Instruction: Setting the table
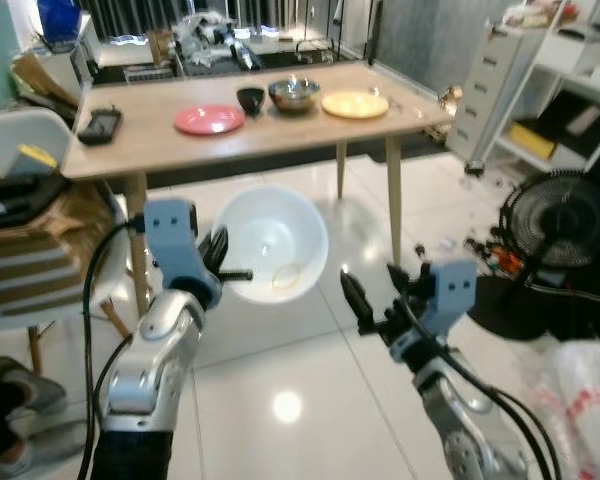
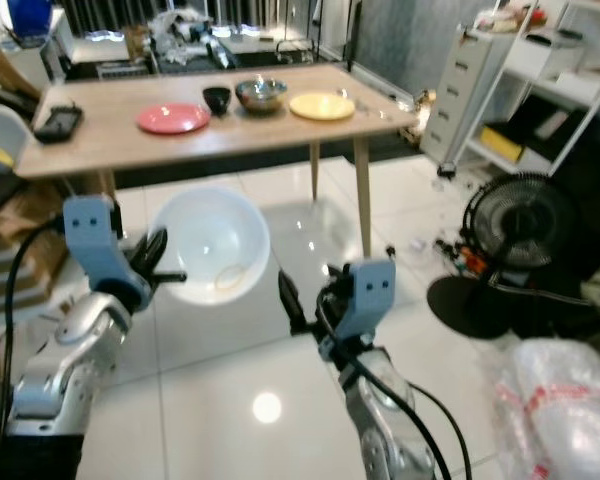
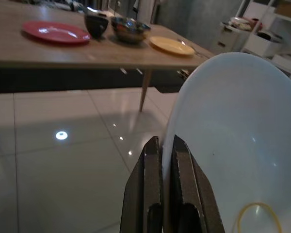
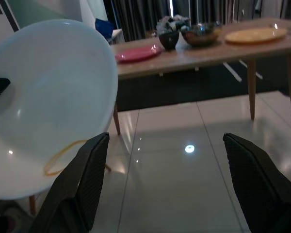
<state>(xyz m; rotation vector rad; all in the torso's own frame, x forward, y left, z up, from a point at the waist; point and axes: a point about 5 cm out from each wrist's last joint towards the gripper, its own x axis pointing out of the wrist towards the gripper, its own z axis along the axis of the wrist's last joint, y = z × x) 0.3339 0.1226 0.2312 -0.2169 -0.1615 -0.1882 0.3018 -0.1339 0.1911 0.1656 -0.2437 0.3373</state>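
Observation:
My left gripper [image 1: 232,268] is shut on the rim of a large white bowl [image 1: 272,243], holding it tilted above the floor in front of the wooden table [image 1: 280,137]. In the left wrist view both fingers [image 3: 153,165] pinch the bowl's edge, and a yellow rubber band [image 3: 258,217] lies inside it. My right gripper [image 1: 373,297] hangs open to the right of the bowl, with nothing between its fingers. On the table stand a pink plate [image 1: 209,119], a small black bowl [image 1: 250,98], a steel bowl [image 1: 293,94] and a yellow plate [image 1: 355,104].
A white chair [image 1: 25,135] loaded with things stands at the left, by the table's corner. A black handheld controller lies on the table's left end. A floor fan [image 1: 560,222], grey drawers [image 1: 485,90] and a plastic bag [image 1: 585,395] stand at the right.

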